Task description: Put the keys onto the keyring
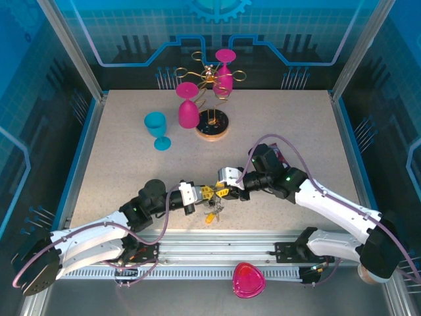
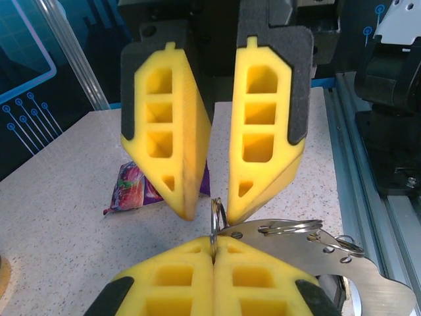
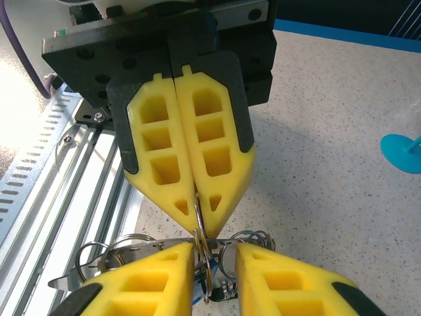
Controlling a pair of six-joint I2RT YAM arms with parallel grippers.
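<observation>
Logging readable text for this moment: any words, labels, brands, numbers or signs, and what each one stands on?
None can be read.
Print on the purple snack packet: too blurred to read.
The gear emblem on the back wall: a graphic with no lettering.

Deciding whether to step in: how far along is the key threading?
Done: the keyring is held up, its edge pinched in the shut left gripper. In hand: the right gripper straddles the same ring, jaws apart. Left: the keys dangle beneath the grippers, and whether any are threaded on is unclear.
</observation>
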